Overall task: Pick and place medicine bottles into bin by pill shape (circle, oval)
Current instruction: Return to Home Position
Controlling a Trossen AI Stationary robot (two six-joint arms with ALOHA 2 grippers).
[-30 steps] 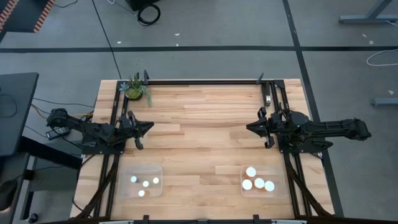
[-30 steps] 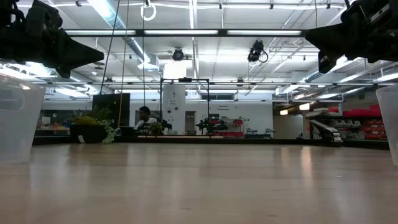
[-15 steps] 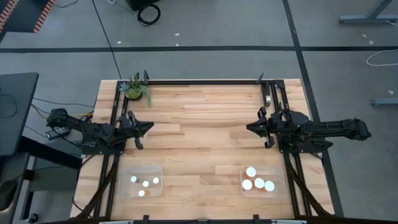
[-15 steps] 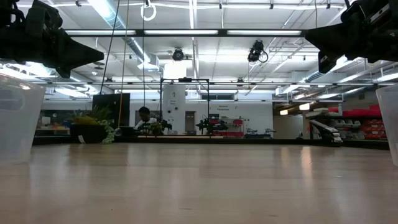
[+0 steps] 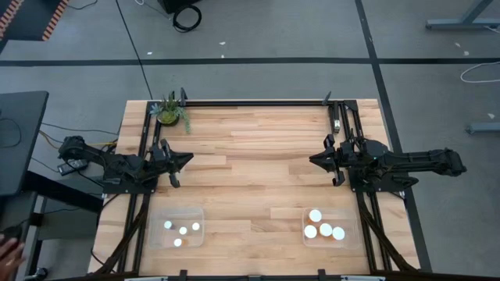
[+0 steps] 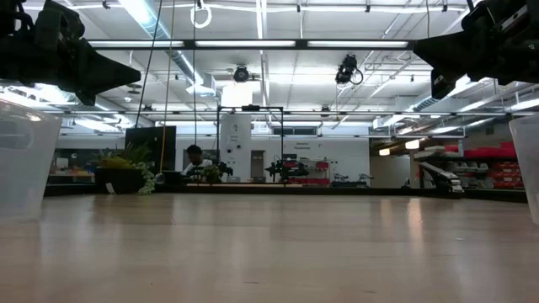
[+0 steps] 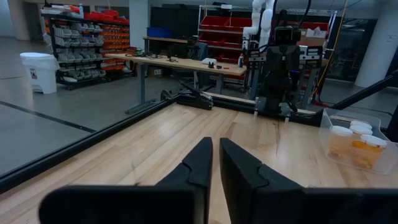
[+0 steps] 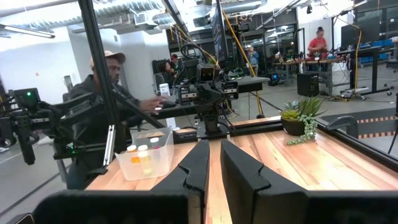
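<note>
Bottles stand in two clear bins at the near edge of the table. Four small ones are in the left bin and four larger ones in the right bin, all upright with white caps up. In the wrist views their bodies show orange or yellow through the bin walls. The low view cuts both bins off at its edges, and the bottles inside cannot be made out there.

Farther back, the left gripper hovers over the table's left side, well apart from the bins. Its fingers are drawn together with only a slit between them, and they hold nothing. The right gripper mirrors it on the right side, fingers likewise together and empty. Both arms are folded low along the side rails, with the grippers level and pointing at each other across the table's middle.

A small plant sits at the far left corner. Beyond the table, the right wrist view shows a person in a cap, partly hidden by a frame post.
</note>
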